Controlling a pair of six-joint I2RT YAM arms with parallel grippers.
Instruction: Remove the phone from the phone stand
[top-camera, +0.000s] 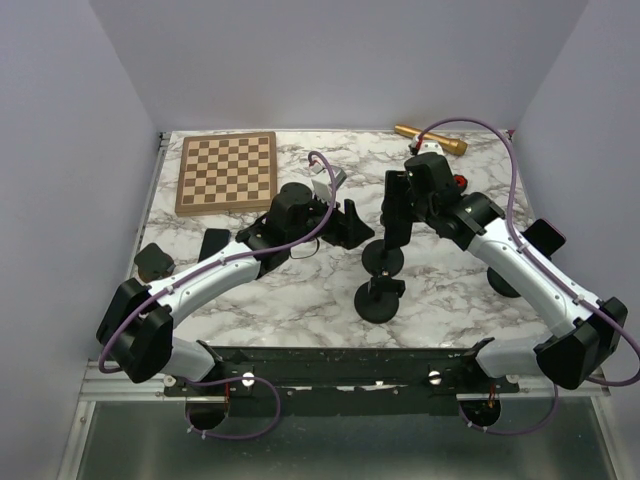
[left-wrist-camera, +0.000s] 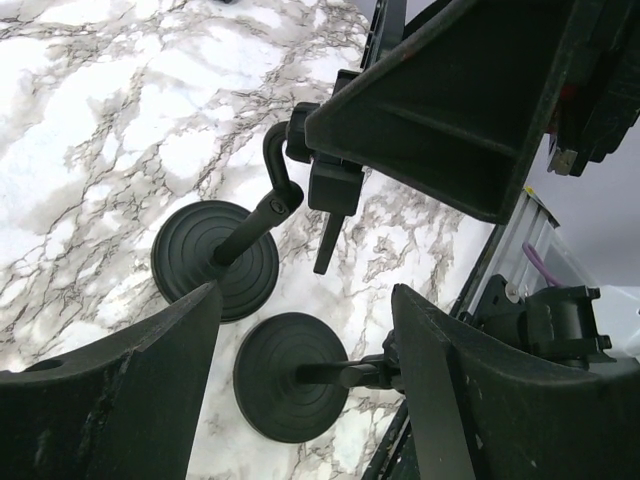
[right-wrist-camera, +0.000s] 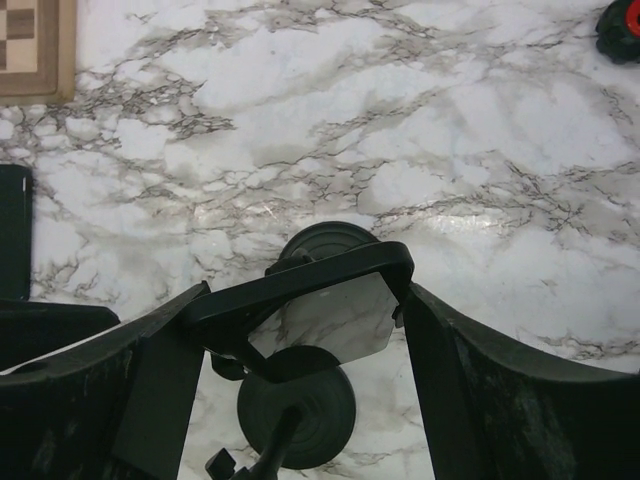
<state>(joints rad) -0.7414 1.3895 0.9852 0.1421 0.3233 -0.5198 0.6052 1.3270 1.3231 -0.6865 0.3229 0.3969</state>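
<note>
Right gripper (right-wrist-camera: 305, 300): clenched on the phone (right-wrist-camera: 330, 318), fingers against both edges.
Left gripper (left-wrist-camera: 300, 300): spread wide, holding nothing.
Phone: upright over the farther phone stand (top-camera: 383, 262); contact unclear.
Chessboard (top-camera: 227, 172): far left, well apart.

white marble table (top-camera: 300, 290) veined grey; chessboard (top-camera: 227, 172) checked brown and cream; black phone (top-camera: 396, 205) and phone stand (top-camera: 384, 262); purple cable (top-camera: 470, 123).

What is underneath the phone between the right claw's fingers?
Under the phone sit two round black discs on the marble table: the upper stand base and the lower stand base. The upper stand's neck and cradle show from the side, with the cradle at the phone, but whether it rests there is unclear.
</note>
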